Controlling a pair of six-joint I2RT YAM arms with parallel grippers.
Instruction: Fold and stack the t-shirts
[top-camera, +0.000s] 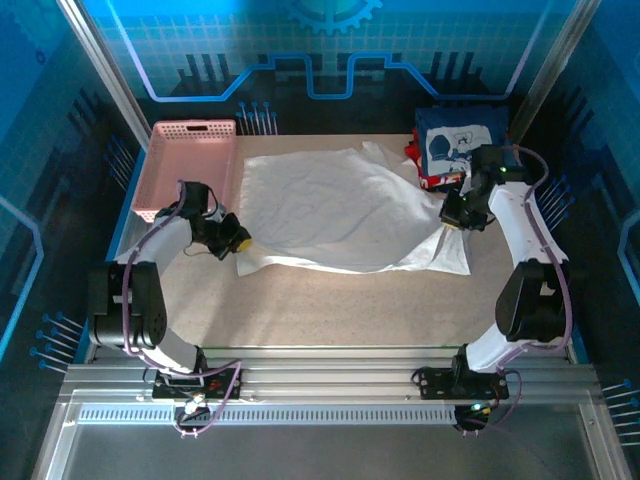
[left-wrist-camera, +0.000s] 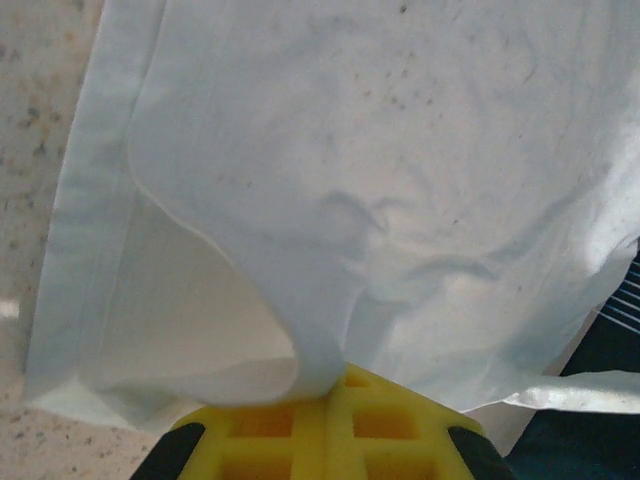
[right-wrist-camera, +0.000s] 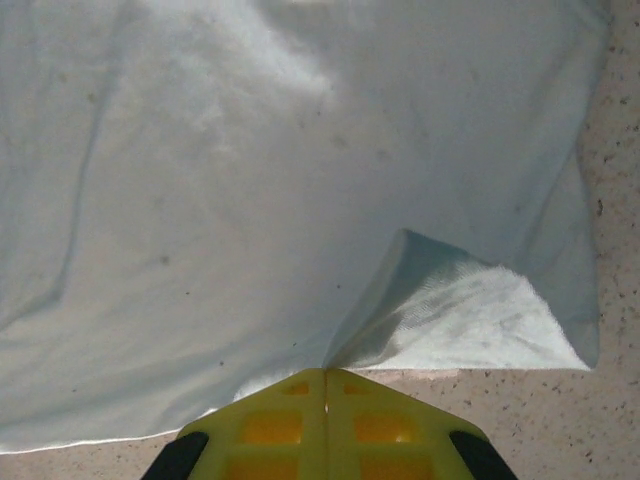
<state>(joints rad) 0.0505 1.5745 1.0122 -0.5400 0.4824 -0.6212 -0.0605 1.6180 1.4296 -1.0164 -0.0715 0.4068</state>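
White t-shirt (top-camera: 340, 210) lies spread mid-table (top-camera: 330, 310), wrinkled, with a raised ridge running to its right edge. Left gripper (top-camera: 236, 240) is at the shirt's near-left corner. In the left wrist view its yellow fingers (left-wrist-camera: 400, 425) are closed together with a folded hem edge pinched at the tips, though the pinch point itself is covered by drooping cloth. Right gripper (top-camera: 455, 220) is at the shirt's right edge. In the right wrist view its fingers (right-wrist-camera: 270, 425) are pressed together, clamped on a cloth fold that peaks up from the tips, with a turned-over corner just right of it. Faint dark specks show on the fabric in both wrist views (print or dirt, cannot tell). Navy t-shirt (top-camera: 460, 140) with white cartoon print sits folded beyond the white shirt's far-right corner, on top of a red t-shirt (top-camera: 413, 153) that shows as an edge sliver. The stack's near side is cut off by the right arm. Pink basket (top-camera: 190, 150) sits left of the white shirt, touching or just beside its far-left edge; hard to tell.
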